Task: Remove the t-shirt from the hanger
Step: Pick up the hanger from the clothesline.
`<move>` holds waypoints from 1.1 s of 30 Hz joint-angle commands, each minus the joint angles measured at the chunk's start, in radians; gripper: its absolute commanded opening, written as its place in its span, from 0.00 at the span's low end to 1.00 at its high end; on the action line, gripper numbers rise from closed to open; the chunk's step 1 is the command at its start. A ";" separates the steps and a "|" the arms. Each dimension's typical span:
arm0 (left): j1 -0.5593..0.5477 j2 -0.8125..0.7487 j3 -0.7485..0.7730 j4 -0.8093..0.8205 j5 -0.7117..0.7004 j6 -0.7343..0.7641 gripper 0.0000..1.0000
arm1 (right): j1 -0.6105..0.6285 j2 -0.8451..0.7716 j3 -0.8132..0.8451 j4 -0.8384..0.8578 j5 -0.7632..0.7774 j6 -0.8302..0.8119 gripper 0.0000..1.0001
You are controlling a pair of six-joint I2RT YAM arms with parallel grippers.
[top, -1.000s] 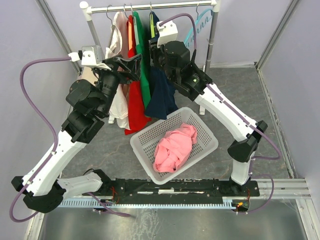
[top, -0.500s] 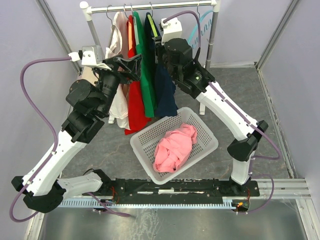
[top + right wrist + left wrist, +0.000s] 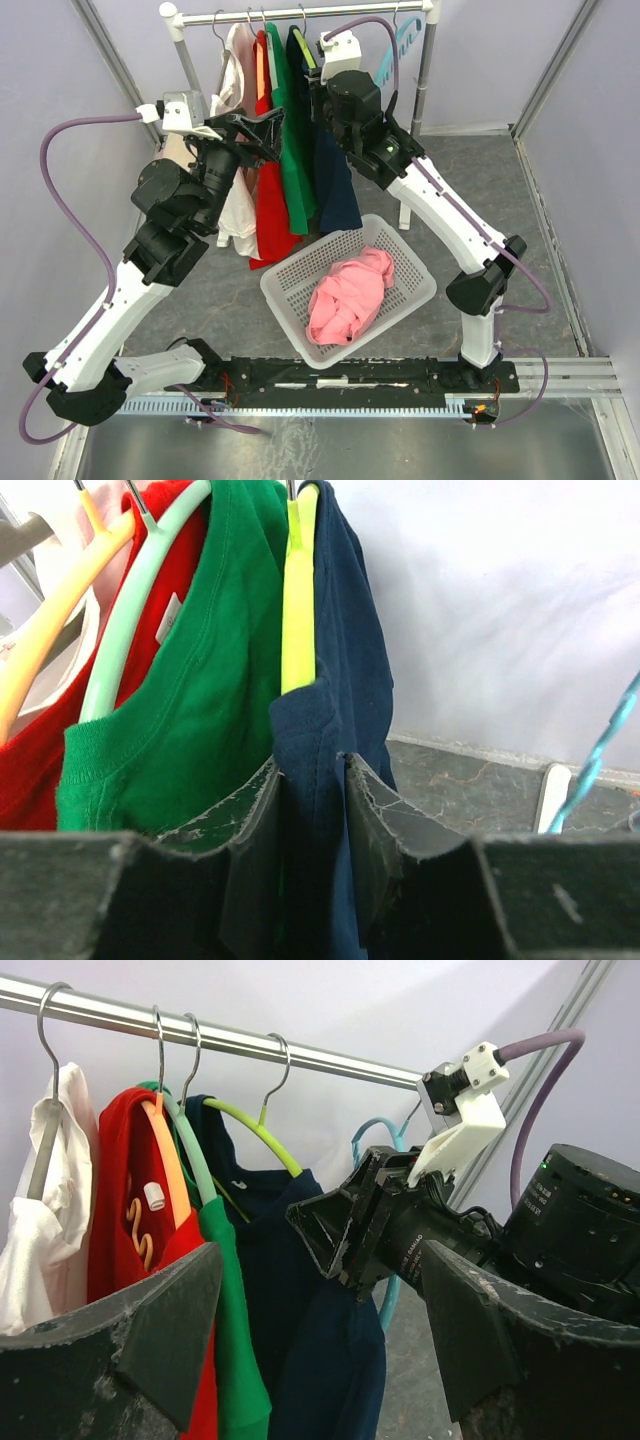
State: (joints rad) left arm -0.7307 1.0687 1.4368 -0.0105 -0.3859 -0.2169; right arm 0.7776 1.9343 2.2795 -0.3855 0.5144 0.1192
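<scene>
Up close, the right gripper [image 3: 311,772] has its two jaws drawn in on the navy t-shirt [image 3: 345,660]. Dark cloth fills the narrow gap between them and touches both inner faces, just below the shoulder seam. The navy t-shirt hangs on a lime-yellow hanger [image 3: 298,600], whose arm runs down into the neck opening right above the jaws.

Just beside it on the right wrist view's left is a green t-shirt [image 3: 190,710] on a mint hanger [image 3: 130,610], its fabric brushing the outer side of the nearer jaw. Next comes a red t-shirt [image 3: 30,770] with an orange hanger [image 3: 50,630].

The left gripper [image 3: 320,1360] holds its jaws wide apart with nothing between them. It sits in front of the garments and faces the right arm's wrist.

All the hangers hook over a metal rail [image 3: 250,1045]. A white garment [image 3: 40,1220] hangs at the far left of the row, and a teal hanger [image 3: 375,1135] sits behind the right arm's wrist.

From above, the navy t-shirt drapes down toward a white basket [image 3: 290,300] on the grey floor below the rail. A crumpled pink garment [image 3: 345,295] lies inside it.
</scene>
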 commanded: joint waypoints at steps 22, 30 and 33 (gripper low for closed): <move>-0.001 0.017 0.008 0.065 0.002 0.053 0.86 | -0.034 -0.078 -0.013 0.173 -0.018 -0.055 0.01; -0.001 0.049 0.017 0.070 0.018 0.041 0.86 | -0.033 -0.185 -0.123 0.235 -0.036 -0.092 0.01; -0.001 0.058 0.021 0.071 0.023 0.036 0.86 | -0.033 -0.219 -0.161 0.253 -0.043 -0.098 0.02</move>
State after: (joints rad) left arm -0.7307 1.1198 1.4368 0.0101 -0.3820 -0.2169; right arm 0.7479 1.8221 2.1326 -0.2886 0.4862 0.0544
